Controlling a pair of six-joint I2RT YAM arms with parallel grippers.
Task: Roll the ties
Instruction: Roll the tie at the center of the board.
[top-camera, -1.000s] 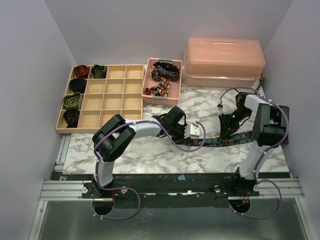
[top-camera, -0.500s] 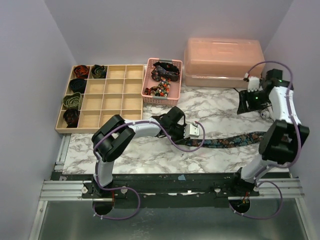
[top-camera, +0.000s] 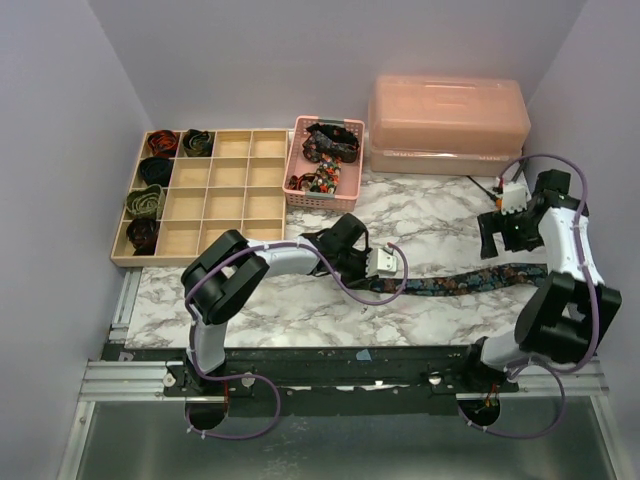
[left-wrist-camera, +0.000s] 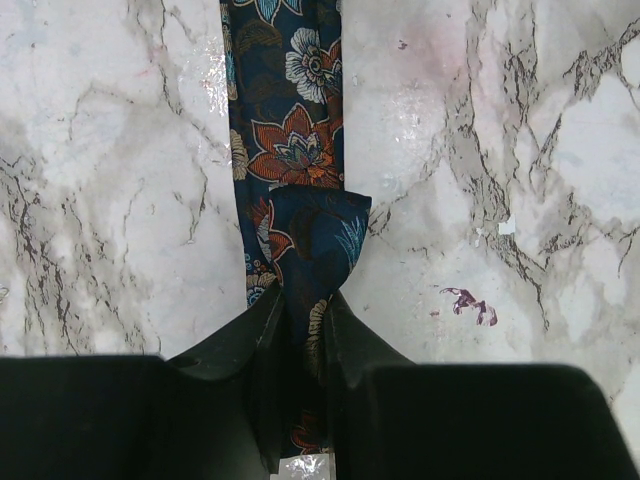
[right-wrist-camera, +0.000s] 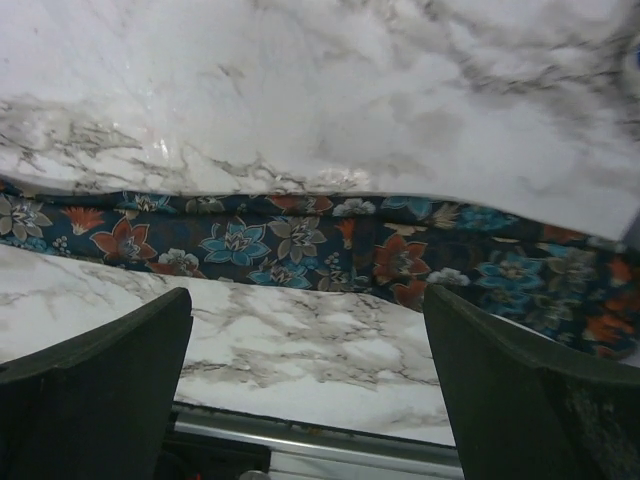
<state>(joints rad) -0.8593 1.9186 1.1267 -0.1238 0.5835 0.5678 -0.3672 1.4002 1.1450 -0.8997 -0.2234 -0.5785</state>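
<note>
The left gripper (left-wrist-camera: 305, 312) is clenched on the folded narrow end of the floral tie (left-wrist-camera: 290, 150). The tie's length runs straight away across the marble table (top-camera: 280, 300) toward the right gripper (right-wrist-camera: 310, 335), which hovers spread wide above the wider end.

— Any words, numbers or brand marks you can read?

— None, in any view. The tie (left-wrist-camera: 295, 150) carries only a flower print, no lettering.

— And the small white block (top-camera: 514, 197) beyond the tie's right end?

— Too small to tell whether anything is written on it.
</note>
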